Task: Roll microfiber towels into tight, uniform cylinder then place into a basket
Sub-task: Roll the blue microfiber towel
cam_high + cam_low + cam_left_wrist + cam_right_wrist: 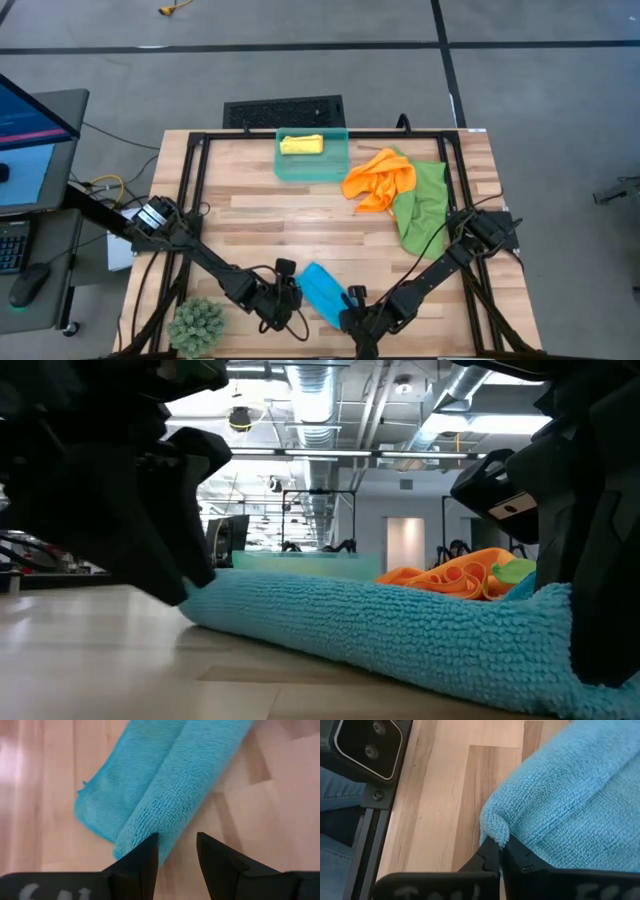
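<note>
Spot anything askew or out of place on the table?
The orange towel and green towel lie in a crumpled, overlapping heap right of the basket, not rolled. The blue towel is only partly rolled, one flap flat. The yellow towel sits rolled in the basket.

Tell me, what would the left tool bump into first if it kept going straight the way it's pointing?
Most likely the blue towel. The left tool sits with its jaws open right at the near end of the towel's rolled part, so it would probably meet that end at once, though how close it is cannot be judged exactly.
</note>
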### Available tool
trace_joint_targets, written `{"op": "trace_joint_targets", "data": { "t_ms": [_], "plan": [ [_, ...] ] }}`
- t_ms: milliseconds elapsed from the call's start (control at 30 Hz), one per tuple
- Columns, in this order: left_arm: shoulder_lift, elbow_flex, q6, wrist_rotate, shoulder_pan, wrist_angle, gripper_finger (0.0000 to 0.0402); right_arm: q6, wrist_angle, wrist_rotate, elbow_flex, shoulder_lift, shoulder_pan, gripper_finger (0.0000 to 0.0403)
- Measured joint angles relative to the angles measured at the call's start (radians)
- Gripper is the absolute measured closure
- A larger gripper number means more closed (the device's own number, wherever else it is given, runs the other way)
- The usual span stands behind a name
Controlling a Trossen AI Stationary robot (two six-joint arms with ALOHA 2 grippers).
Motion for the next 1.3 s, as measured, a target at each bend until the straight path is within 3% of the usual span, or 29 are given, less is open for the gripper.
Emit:
{"op": "trace_joint_targets", "data": {
  "t_ms": [333, 533, 700, 900, 1300],
  "plan": [
    [0.000, 0.000, 0.072, -0.049, 0.043, 0.059, 0.0274, -0.018, 0.003, -0.069, 0.000, -0.002, -0.025, 0.0389],
    [0.000, 0.000, 0.096, 0.041, 0.113, 0.067, 0.0274, -0.062, 0.010, -0.094, 0.000, -0.002, -0.034, 0.0396],
    [0.000, 0.000, 0.213, 0.104, 0.148, 0.078, 0.0274, -0.071, 0.010, -0.117, 0.000, -0.002, -0.034, 0.0388],
    [0.000, 0.000, 0.270, 0.275, 0.199, 0.082, 0.0274, -0.082, 0.009, -0.117, 0.000, -0.002, -0.034, 0.0395],
    [-0.002, -0.006, 0.307, 0.390, 0.248, 0.086, 0.0274, -0.100, 0.009, -0.123, 0.000, -0.002, -0.034, 0.0394]
  ]
}}
